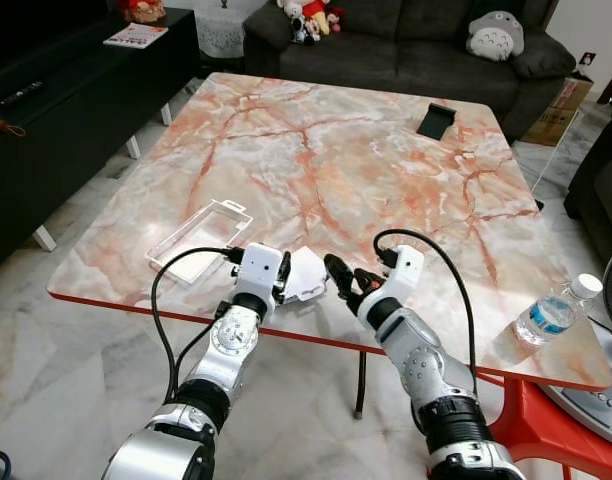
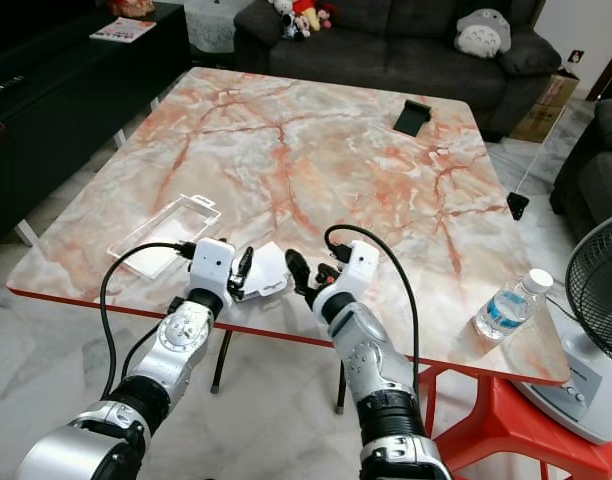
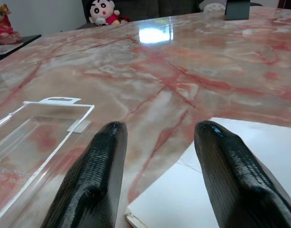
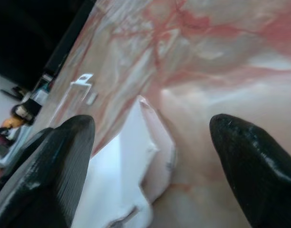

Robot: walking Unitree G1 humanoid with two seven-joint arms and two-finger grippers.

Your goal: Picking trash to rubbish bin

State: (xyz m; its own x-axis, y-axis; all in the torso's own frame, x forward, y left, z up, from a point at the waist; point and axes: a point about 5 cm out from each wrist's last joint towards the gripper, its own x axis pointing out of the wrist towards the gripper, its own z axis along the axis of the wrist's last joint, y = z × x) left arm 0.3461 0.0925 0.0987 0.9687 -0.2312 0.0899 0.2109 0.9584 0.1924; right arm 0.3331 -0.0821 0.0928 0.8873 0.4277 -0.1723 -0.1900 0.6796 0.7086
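Both grippers, left (image 1: pixel 283 275) and right (image 1: pixel 338 272), hung wide open and empty either side of the white paper (image 1: pixel 307 274) at the table's (image 1: pixel 316 150) near edge (clear packet (image 1: pixel 198 241) just left), nothing binned yet.

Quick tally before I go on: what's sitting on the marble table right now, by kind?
White paper scrap: 1
Clear plastic package: 1
Plastic water bottle: 1
Black object at the far edge: 1
Total: 4
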